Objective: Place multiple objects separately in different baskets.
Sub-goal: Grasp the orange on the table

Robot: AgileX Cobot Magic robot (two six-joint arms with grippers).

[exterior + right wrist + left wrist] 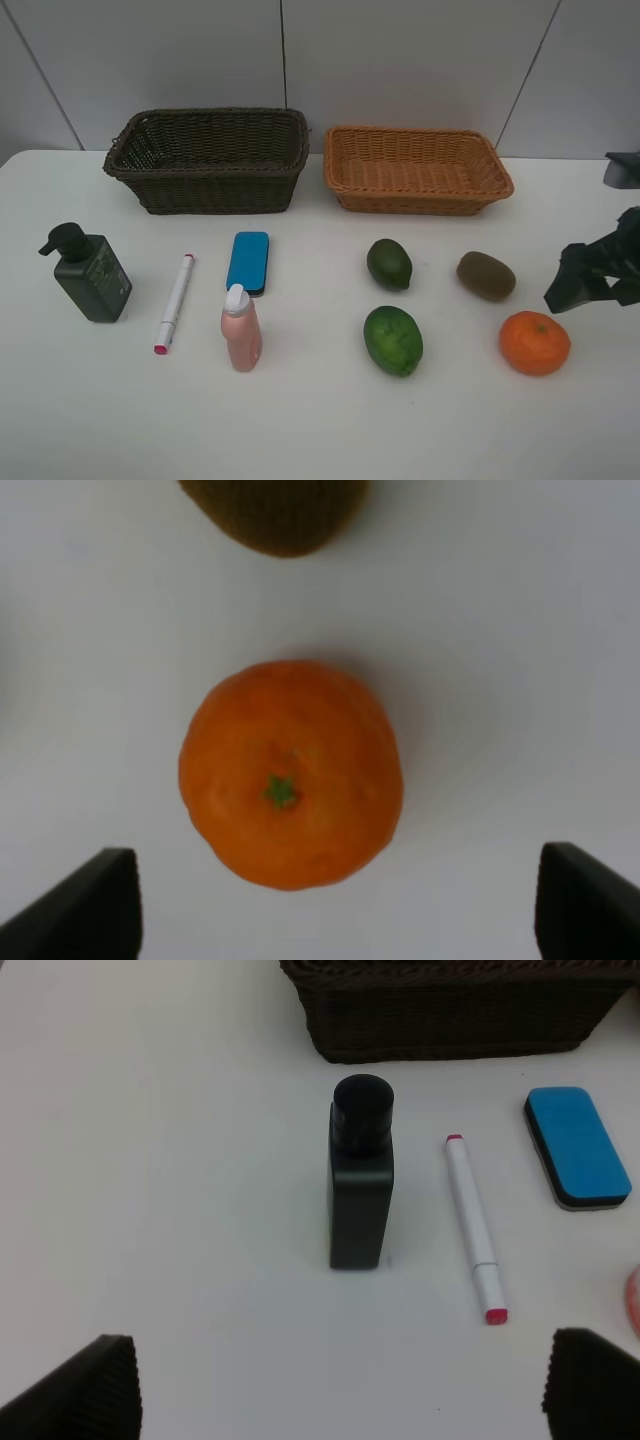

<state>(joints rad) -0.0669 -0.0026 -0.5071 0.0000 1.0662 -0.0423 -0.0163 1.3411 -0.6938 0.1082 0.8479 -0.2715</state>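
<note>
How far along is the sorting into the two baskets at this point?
Done: nothing; the dark basket and tan basket look empty. In hand: nothing; the open left gripper faces the pump bottle, the open right gripper the orange. Left: everything lying on the table.

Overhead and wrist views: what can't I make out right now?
Left gripper: absent overhead; wrist shows only fingertips.
Right gripper: overhead, cut by frame edge.
Kiwi: right wrist, cut by edge.
Pink bottle: left wrist, sliver at edge.
Pump bottle label: overhead, too small.
</note>
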